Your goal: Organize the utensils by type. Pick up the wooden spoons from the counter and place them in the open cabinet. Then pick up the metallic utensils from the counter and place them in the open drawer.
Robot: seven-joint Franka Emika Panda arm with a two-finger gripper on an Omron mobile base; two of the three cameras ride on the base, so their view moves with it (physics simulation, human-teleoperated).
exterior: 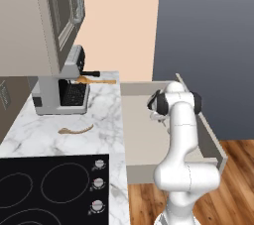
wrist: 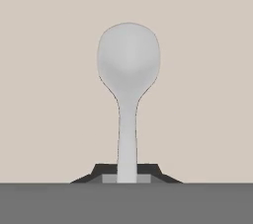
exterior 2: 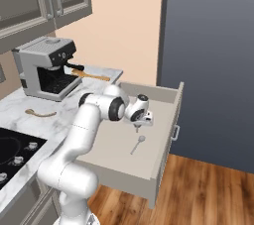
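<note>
Gripper (exterior: 159, 118) hangs over the open drawer (exterior: 144, 135), presumably to pick up metal there; two wooden spoons (exterior: 75, 130) lie on the veined marble counter (exterior: 106, 115), one by the coffee machine (exterior: 62, 90).

From the right, a slim silver spoon (exterior 2: 137, 144) rests on the drawer's flat pale floor below the gripper.

Hand camera: fingers (wrist: 148, 169) hang above the smooth spoon handle.
</note>
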